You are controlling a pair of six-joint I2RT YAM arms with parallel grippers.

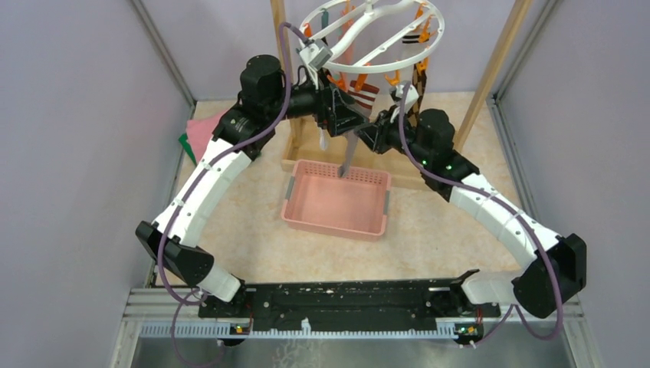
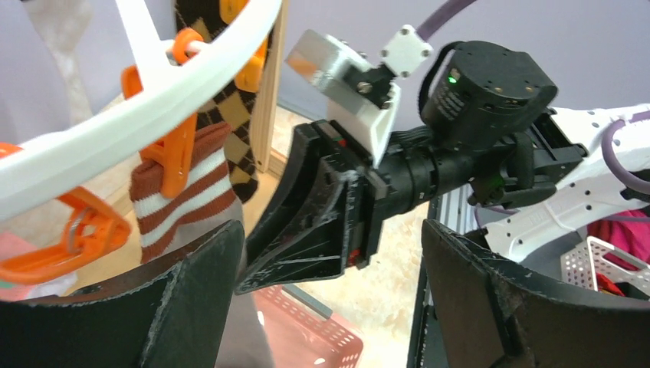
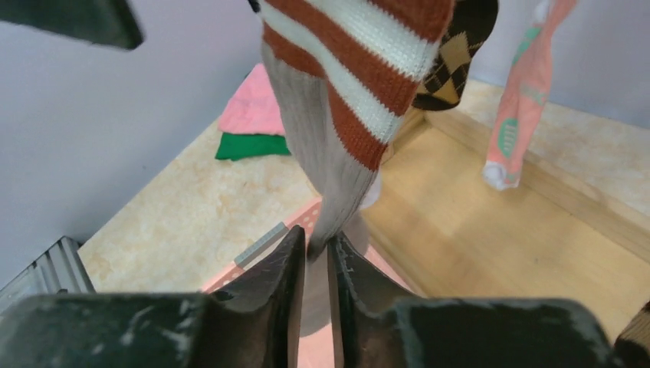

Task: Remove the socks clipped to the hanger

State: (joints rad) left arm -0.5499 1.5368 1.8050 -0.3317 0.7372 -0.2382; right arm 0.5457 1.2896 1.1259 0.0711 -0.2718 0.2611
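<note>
Right hand [image 3: 313, 244] apparently pinches ribbed grey sock [image 3: 318, 161].

Bright, even light leaves only faint, soft shadows. Close up, the striped sock [image 3: 345, 92] looks slightly blurred.

Lilac walls [image 1: 69, 153] enclose a beige speckled tabletop [image 1: 260, 245] and wooden frame [image 1: 494, 69].
</note>
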